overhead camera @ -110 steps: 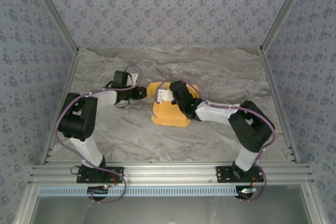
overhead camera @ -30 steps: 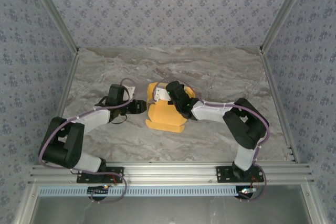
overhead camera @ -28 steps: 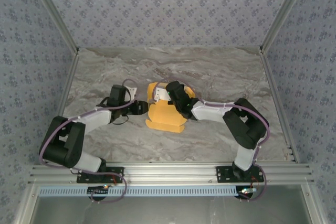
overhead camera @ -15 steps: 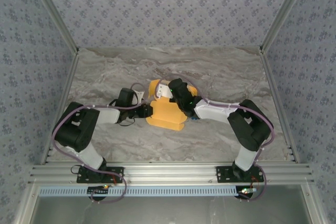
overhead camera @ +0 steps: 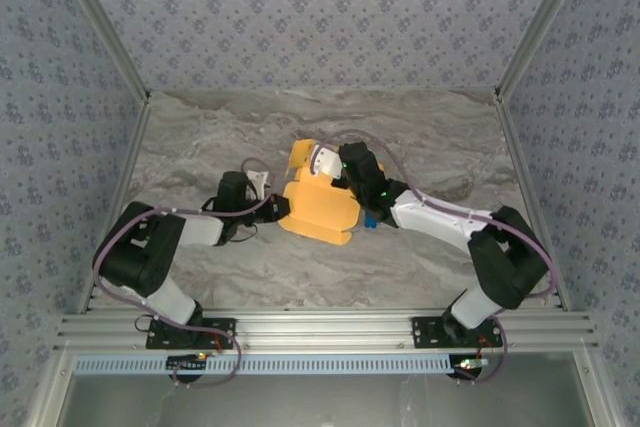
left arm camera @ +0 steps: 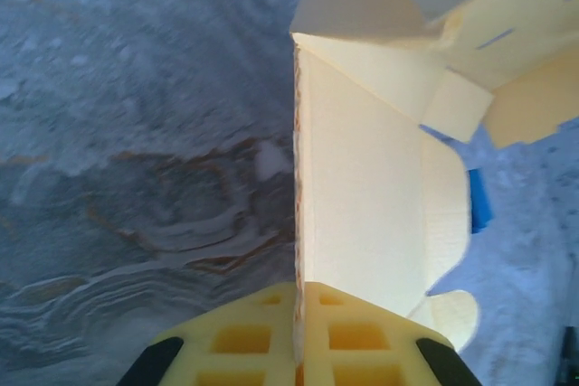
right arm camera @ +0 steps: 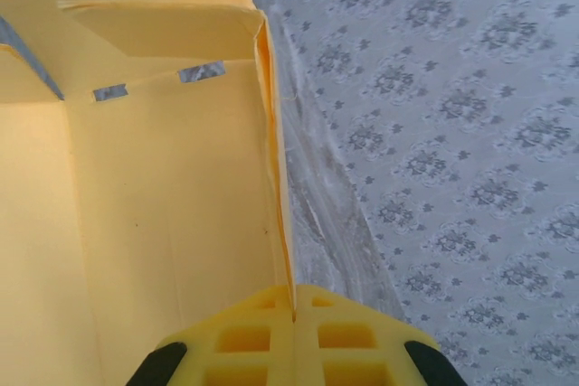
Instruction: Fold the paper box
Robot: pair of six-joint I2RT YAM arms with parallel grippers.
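Left gripper (overhead camera: 280, 209): pads pinched tight on the left edge of the yellow-orange thin cardboard paper box (overhead camera: 322, 211).
Box: part-folded, mid-table, far flaps raised.
Right gripper (right arm camera: 291, 306): clamped on the box's upright wall edge.
Room: grey marbled table (overhead camera: 440, 137) open beyond the box.

grey marbled tabletop (overhead camera: 420, 137) boxed by blue-grey floral-patterned walls (overhead camera: 320, 17), aluminium rail (overhead camera: 320, 327) along the near edge
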